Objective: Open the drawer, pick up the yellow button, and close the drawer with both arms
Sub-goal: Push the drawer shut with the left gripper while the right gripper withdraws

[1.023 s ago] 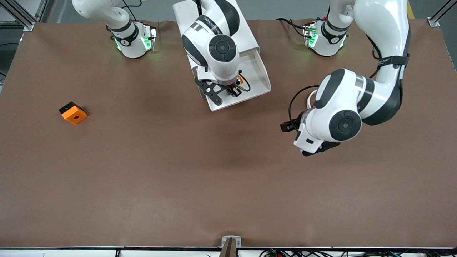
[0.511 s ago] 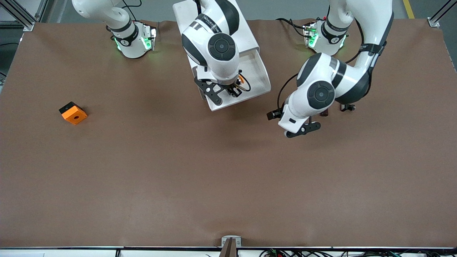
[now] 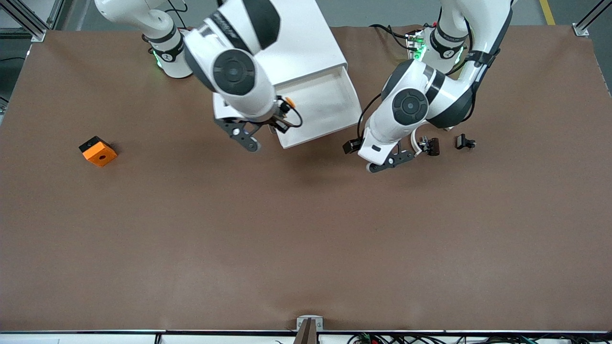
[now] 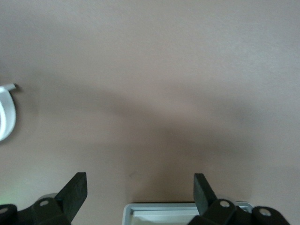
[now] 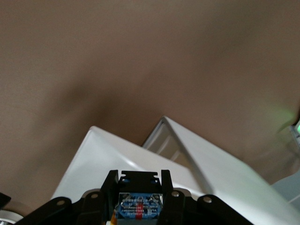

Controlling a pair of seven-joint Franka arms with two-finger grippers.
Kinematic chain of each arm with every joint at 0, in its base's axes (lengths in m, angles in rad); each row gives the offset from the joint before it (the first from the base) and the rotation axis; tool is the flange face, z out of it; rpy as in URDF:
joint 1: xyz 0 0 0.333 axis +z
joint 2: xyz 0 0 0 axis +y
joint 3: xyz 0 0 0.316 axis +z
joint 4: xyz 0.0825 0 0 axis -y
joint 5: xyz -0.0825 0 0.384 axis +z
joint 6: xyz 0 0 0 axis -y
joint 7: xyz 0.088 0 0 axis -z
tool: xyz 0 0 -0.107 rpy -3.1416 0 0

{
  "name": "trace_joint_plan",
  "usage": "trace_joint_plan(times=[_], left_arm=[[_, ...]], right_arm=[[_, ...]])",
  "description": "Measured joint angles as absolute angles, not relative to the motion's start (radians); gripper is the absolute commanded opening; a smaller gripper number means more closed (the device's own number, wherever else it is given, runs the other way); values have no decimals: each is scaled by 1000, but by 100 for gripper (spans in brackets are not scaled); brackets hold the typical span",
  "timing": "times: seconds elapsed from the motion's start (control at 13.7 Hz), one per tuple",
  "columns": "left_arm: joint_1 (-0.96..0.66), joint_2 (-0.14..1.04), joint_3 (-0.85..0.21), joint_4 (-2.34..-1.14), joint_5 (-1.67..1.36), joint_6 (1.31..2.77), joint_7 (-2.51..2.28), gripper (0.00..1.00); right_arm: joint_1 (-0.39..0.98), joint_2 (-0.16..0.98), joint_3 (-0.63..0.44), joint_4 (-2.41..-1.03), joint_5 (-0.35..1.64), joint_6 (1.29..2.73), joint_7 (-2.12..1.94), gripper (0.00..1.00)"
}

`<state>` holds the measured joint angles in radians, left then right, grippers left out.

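The white cabinet (image 3: 301,43) stands between the arm bases, and its drawer (image 3: 318,102) is pulled open toward the front camera and looks empty. My right gripper (image 3: 278,123) hangs over the drawer's corner toward the right arm's end, shut on the button (image 3: 288,102), whose orange cap shows beside the fingers. In the right wrist view the gripper (image 5: 139,180) clamps the button's dark blue-black body (image 5: 139,201) above the white drawer (image 5: 117,159). My left gripper (image 3: 370,154) is open and empty, high over the table beside the drawer's other front corner (image 4: 183,208). In the left wrist view the gripper (image 4: 139,185) has wide-spread fingers.
Two small black clips (image 3: 429,145) (image 3: 465,142) with a white band lie on the table close to the left arm; the band (image 4: 7,112) shows in the left wrist view. An orange square block (image 3: 98,151) lies toward the right arm's end.
My right gripper has lifted out of the drawer with the button and swung toward the right arm's end. My left arm has moved in toward the drawer's front corner, uncovering the clips.
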<state>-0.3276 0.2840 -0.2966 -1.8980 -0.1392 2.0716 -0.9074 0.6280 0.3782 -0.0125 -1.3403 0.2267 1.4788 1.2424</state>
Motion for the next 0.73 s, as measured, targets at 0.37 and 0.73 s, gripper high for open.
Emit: trace_joint_plan(times=[0.37, 0.73], left_arm=[[-329, 281, -386, -1923, -139, 2087, -987, 100], [-329, 274, -476, -1955, -138, 2090, -1043, 100]], right_arm=[[433, 301, -22, -1343, 189, 1323, 777, 17], [289, 287, -24, -1409, 31, 1336, 437, 17]])
